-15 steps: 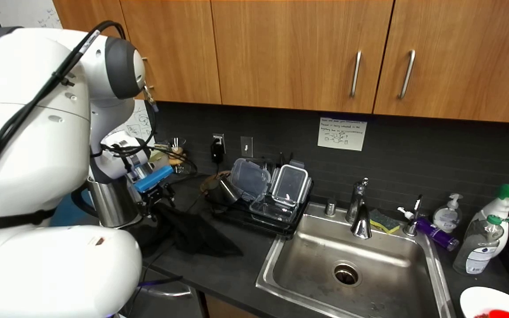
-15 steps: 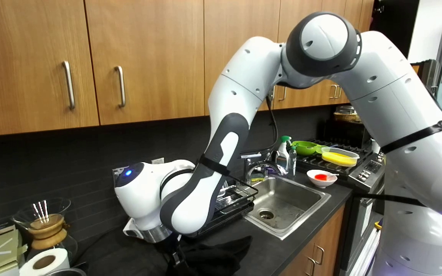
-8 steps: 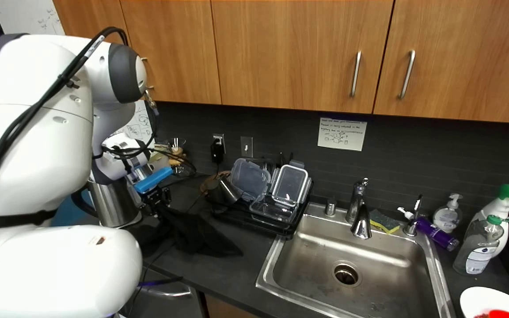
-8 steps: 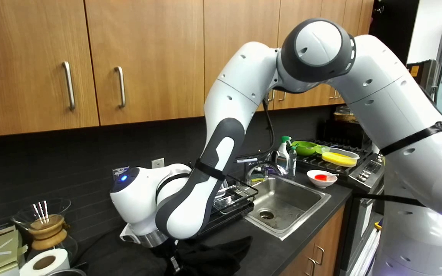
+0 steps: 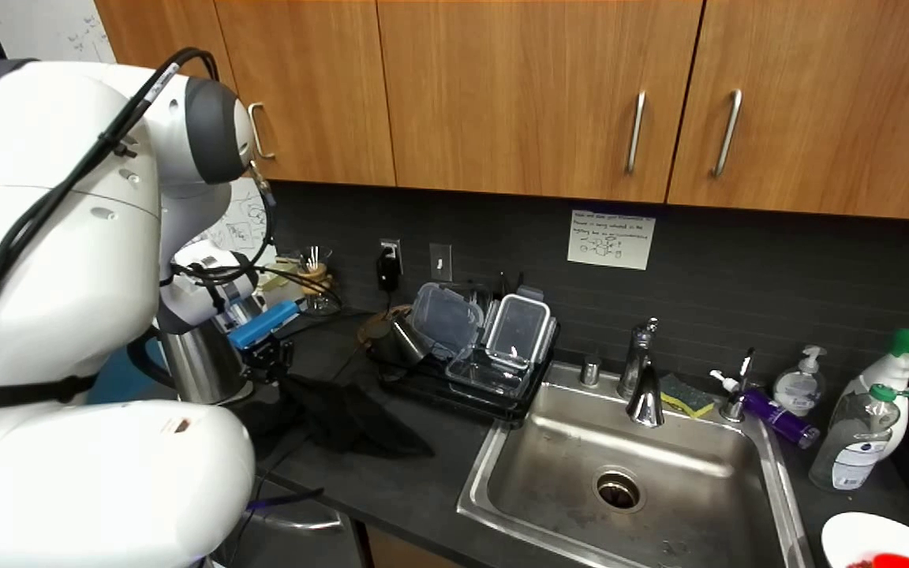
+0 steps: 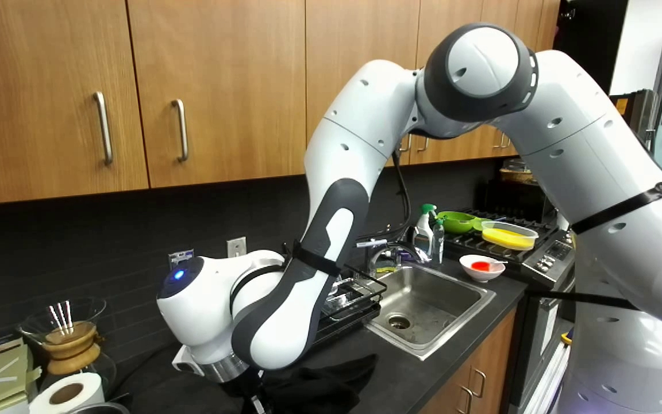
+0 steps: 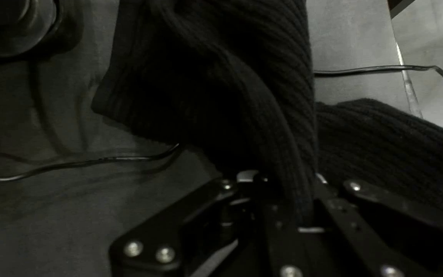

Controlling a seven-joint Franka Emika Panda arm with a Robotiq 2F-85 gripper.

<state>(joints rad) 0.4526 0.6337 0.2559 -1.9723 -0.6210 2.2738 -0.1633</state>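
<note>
A black ribbed cloth (image 7: 244,77) lies crumpled on the dark counter, and a fold of it runs up between the fingers of my gripper (image 7: 287,184) in the wrist view. The jaws are shut on that fold. In an exterior view the gripper (image 5: 274,371) is low over the counter at the near end of the cloth (image 5: 356,422), which spreads away toward the dish rack. Part of the cloth (image 6: 325,385) also shows in an exterior view, where the fingertips run off the lower edge. The dark fingers and dark cloth blend together, so the exact contact is hard to see.
Close beside the gripper stands a steel kettle (image 5: 198,363). A dish rack (image 5: 494,406) with clear containers borders the sink (image 5: 482,481). Thin cables (image 7: 90,163) cross the counter by the cloth. A paper roll (image 6: 87,388) and glass coffee maker (image 6: 72,351) are nearby.
The gripper has closed on the cloth fold. The arm first dipped slightly, then shifted a little to the left in both exterior views. Most of the cloth stays where it was.
</note>
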